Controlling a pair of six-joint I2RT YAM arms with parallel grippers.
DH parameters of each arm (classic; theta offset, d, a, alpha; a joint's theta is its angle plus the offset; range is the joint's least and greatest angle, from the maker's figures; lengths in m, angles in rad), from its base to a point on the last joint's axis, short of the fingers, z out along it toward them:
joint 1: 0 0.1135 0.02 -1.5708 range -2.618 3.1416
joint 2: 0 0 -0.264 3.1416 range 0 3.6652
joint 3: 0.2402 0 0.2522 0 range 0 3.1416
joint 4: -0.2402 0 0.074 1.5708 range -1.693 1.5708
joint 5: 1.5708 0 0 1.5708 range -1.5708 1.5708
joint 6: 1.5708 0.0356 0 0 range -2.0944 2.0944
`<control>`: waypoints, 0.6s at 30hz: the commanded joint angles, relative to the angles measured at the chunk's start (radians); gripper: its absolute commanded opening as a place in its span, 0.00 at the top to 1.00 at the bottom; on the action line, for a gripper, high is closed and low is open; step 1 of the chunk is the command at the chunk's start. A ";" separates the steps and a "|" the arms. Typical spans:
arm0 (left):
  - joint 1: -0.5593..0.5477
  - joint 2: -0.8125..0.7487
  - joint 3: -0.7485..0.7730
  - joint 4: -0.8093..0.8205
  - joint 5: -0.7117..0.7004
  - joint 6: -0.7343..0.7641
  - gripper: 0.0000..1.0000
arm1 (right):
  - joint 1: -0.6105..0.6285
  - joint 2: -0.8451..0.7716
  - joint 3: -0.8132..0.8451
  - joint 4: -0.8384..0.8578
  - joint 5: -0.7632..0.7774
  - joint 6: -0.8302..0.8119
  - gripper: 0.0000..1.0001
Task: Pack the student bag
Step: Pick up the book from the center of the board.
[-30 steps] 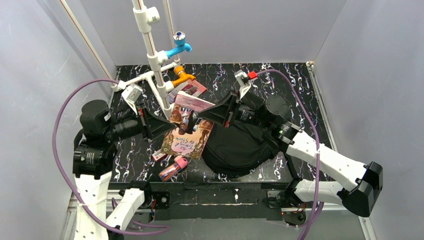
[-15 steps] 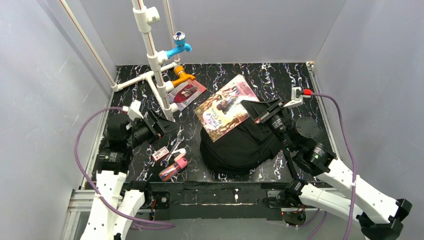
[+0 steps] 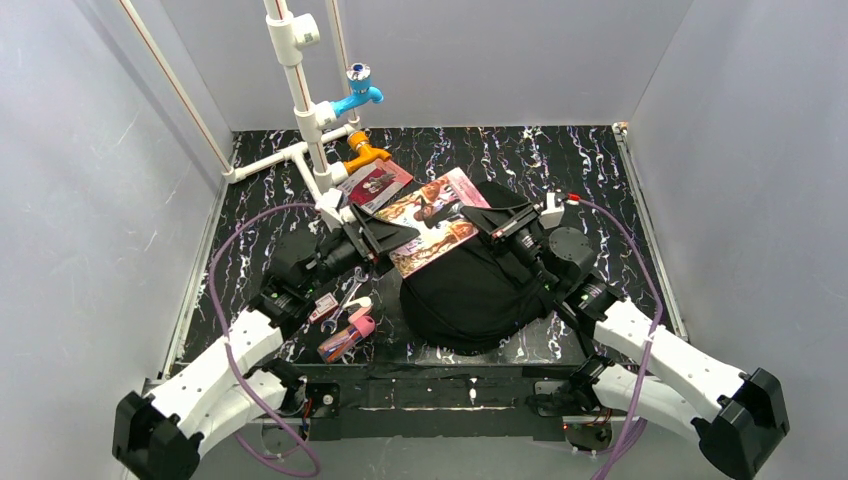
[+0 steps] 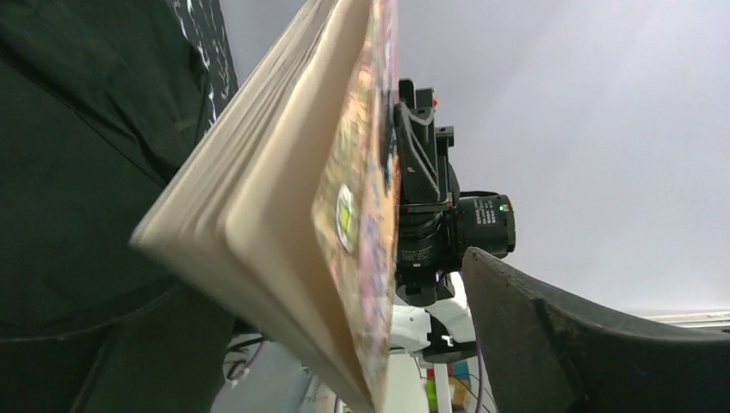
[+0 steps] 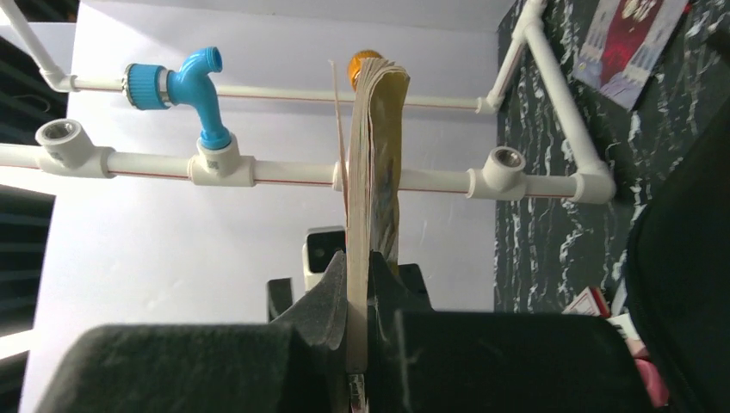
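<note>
On the left, small items (image 3: pixel 345 322) lie on the tabletop (image 3: pixel 600 160). The left fingers (image 3: pixel 385 232) stand open at the left end of a book (image 3: pixel 428 218). The book is above the far left part of the bag (image 3: pixel 470 295). The right fingers (image 3: pixel 492 220) are closed on its right edge.

plain grey walls (image 3: pixel 500 60), black marbled tabletop (image 3: pixel 560 160), white pipe frame (image 3: pixel 300 90)
</note>
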 commanded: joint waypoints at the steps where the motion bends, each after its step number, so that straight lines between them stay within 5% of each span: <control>1: -0.062 0.069 0.051 0.139 -0.013 0.032 0.28 | -0.007 0.018 0.000 0.164 -0.084 0.063 0.99; 4: -0.066 0.009 0.000 0.141 -0.072 0.018 0.52 | -0.007 -0.014 -0.011 0.104 -0.068 0.035 0.99; 10: -0.067 -0.068 -0.102 0.185 -0.144 -0.027 0.67 | -0.008 -0.104 -0.067 0.045 0.004 0.032 0.99; 15: -0.066 -0.044 -0.112 0.292 -0.123 -0.033 1.00 | -0.007 -0.083 -0.054 0.049 -0.020 0.013 0.99; 16: -0.066 -0.044 -0.105 0.293 -0.121 -0.022 1.00 | -0.007 -0.074 -0.049 0.046 -0.033 -0.007 0.97; 18: -0.066 -0.061 -0.105 0.291 -0.134 0.003 1.00 | -0.007 -0.065 -0.030 0.008 -0.069 -0.076 0.73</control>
